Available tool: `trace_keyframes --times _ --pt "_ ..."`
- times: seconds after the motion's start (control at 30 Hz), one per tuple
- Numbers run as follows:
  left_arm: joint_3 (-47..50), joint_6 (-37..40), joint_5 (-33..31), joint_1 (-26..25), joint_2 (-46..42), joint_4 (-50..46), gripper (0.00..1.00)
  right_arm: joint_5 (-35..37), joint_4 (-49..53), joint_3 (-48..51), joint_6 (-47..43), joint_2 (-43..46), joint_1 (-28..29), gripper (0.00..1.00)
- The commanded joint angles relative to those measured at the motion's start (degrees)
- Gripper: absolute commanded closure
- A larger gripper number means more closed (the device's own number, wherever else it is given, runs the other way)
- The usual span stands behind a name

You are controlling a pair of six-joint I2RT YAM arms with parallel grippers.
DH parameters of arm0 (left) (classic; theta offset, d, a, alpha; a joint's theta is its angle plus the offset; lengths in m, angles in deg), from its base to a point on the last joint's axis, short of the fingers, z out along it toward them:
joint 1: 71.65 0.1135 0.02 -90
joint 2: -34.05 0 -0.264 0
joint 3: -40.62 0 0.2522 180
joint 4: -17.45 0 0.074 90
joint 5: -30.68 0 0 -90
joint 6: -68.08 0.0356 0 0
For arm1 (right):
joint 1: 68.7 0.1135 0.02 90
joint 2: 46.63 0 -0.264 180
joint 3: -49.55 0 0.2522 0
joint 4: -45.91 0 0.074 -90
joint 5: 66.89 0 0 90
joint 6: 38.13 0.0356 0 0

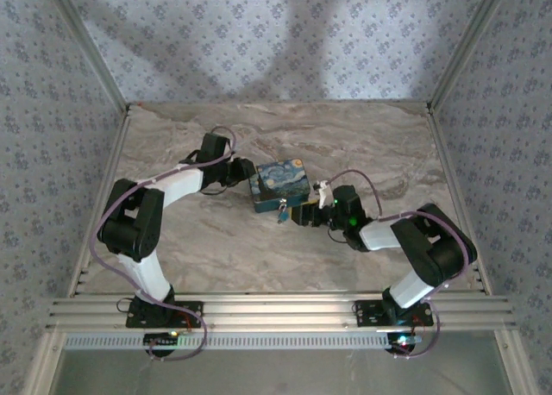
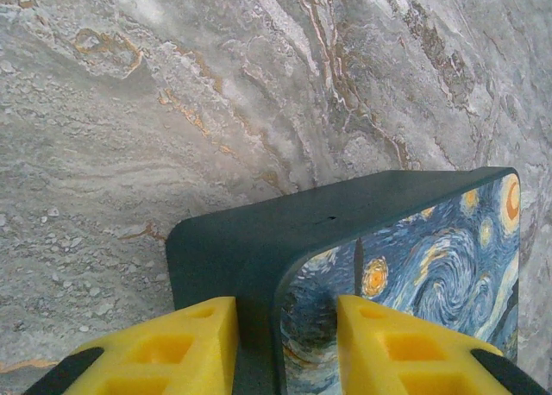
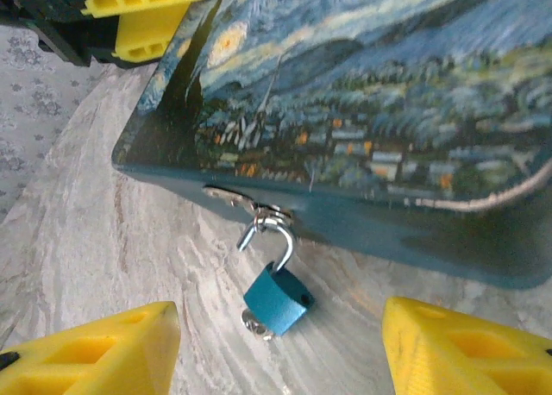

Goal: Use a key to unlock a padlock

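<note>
At the centre of the overhead view, the blue starry-night-print box (image 1: 278,184) sits on the marble table (image 1: 216,257) with both arms reaching in towards it. The left arm rises from the lower left, folds at its elbow near the left edge and runs right along the table, bringing the left gripper (image 1: 243,178) to the box's left end. In the left wrist view its yellow fingers (image 2: 172,352) straddle a rounded corner of the box, one against the dark side wall and one over the printed lid, clamped on it.

The right arm climbs from the lower right, bends at the right of the frame and stretches left and low, so the right gripper (image 1: 299,215) lies just right of the padlock (image 1: 282,212). In the right wrist view its yellow fingers (image 3: 95,352) stand wide apart at the bottom corners with nothing held between them.

The padlock hangs at lower centre of that view from a hasp (image 3: 250,203) on the box's front edge. Its blue body rests on the table, and one end of the silver shackle looks free of the body.
</note>
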Motion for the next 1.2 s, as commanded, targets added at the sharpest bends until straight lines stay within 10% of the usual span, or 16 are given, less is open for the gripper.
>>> trace_keyframes --times 0.0,1.17 --pt "2.2 -0.2 -1.7 -0.8 -0.1 -4.6 0.66 -2.3 -2.7 0.5 1.6 0.9 0.0 0.35" --pt "2.2 -0.5 -2.0 -1.4 -0.3 -4.4 0.66 -2.8 -9.5 -8.6 7.4 -14.8 3.6 0.48"
